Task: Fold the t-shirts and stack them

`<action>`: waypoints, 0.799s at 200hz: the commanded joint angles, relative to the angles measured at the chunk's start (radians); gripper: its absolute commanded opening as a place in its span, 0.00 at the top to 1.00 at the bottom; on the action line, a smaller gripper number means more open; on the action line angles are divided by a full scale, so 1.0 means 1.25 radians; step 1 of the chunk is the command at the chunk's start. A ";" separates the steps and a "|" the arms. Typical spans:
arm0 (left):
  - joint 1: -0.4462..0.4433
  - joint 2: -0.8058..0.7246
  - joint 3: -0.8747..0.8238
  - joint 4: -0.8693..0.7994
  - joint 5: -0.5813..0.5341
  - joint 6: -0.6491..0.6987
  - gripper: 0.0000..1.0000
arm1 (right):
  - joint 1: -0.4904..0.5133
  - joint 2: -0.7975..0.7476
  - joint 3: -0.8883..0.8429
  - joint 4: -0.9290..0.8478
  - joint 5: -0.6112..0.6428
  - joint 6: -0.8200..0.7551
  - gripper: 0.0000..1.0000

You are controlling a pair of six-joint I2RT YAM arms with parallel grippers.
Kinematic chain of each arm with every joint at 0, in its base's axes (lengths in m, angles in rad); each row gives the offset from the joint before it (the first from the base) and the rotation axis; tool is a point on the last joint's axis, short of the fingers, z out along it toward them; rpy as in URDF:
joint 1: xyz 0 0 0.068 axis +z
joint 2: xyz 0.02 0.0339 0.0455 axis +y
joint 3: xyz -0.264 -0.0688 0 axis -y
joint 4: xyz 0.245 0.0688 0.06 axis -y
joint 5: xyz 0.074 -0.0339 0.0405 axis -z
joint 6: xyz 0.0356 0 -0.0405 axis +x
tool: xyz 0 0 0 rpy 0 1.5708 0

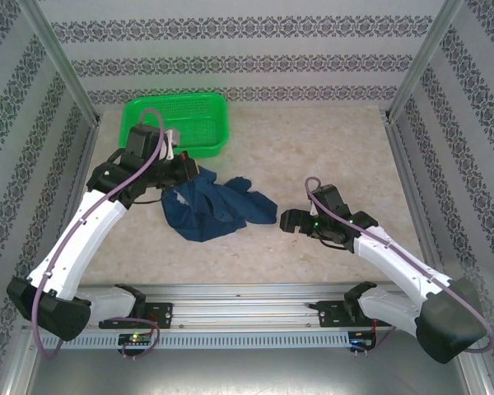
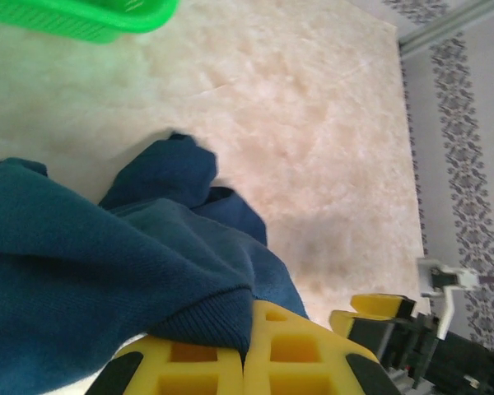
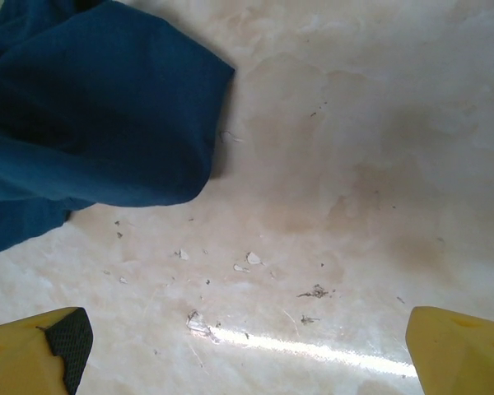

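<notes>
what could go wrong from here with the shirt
1. The left fingers are shut on just a ribbed edge of the t-shirt; a pull may slip it free.
2. The shirt lies bunched, so the open right fingers, beside it over the table, may pinch several layers.
3. The green basket sits close to the left fingers and could be knocked.
</notes>
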 commanded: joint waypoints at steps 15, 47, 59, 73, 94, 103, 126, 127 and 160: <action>0.038 -0.038 -0.049 0.086 0.052 -0.041 1.00 | -0.005 0.018 0.022 0.054 -0.059 -0.009 0.02; 0.042 -0.037 -0.049 0.093 0.065 -0.038 1.00 | 0.024 0.072 0.048 0.137 -0.120 -0.075 0.04; 0.044 -0.034 -0.051 0.096 0.069 -0.038 1.00 | 0.054 0.111 0.082 0.132 -0.112 -0.130 0.04; 0.044 -0.032 -0.051 0.101 0.074 -0.039 1.00 | 0.091 0.162 0.118 0.123 -0.103 -0.197 0.05; 0.045 -0.032 -0.052 0.106 0.079 -0.037 1.00 | 0.129 0.247 0.160 0.119 -0.076 -0.277 0.05; 0.046 -0.034 -0.051 0.103 0.079 -0.034 1.00 | 0.133 0.283 0.177 0.121 -0.070 -0.302 0.05; 0.047 -0.035 -0.051 0.099 0.079 -0.029 1.00 | 0.134 0.369 0.232 0.130 -0.074 -0.348 0.08; 0.047 -0.035 -0.051 0.099 0.080 -0.029 1.00 | 0.135 0.373 0.234 0.130 -0.074 -0.350 0.08; 0.047 -0.039 -0.055 0.093 0.081 -0.025 1.00 | 0.135 0.481 0.317 0.126 -0.060 -0.396 0.19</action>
